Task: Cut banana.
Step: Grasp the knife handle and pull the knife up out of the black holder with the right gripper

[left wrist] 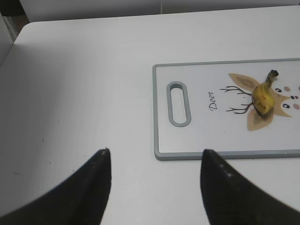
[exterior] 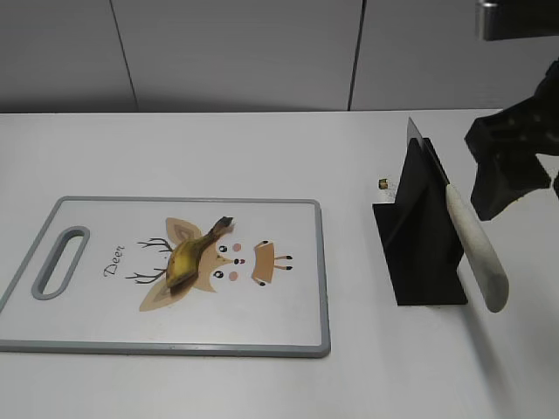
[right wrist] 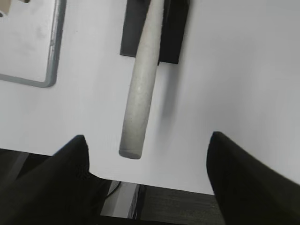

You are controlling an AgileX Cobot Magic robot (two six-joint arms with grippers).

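The banana (exterior: 194,253), yellow with brown blotches and a dark stem, lies on the white cutting board (exterior: 96,323) over a cartoon deer print. It also shows in the left wrist view (left wrist: 262,93). A knife with a pale handle (exterior: 476,249) rests in a black stand (exterior: 419,236); its handle also shows in the right wrist view (right wrist: 140,84). My right gripper (right wrist: 147,143) (exterior: 511,166) is open and empty, above and right of the knife handle. My left gripper (left wrist: 154,157) is open and empty, off the board's left end; the exterior view does not show it.
The board has a grey rim and a slot handle (left wrist: 178,103) at its left end. A small brownish bit (exterior: 383,183) lies on the white table behind the stand. The table's front edge (right wrist: 187,187) runs just under my right gripper.
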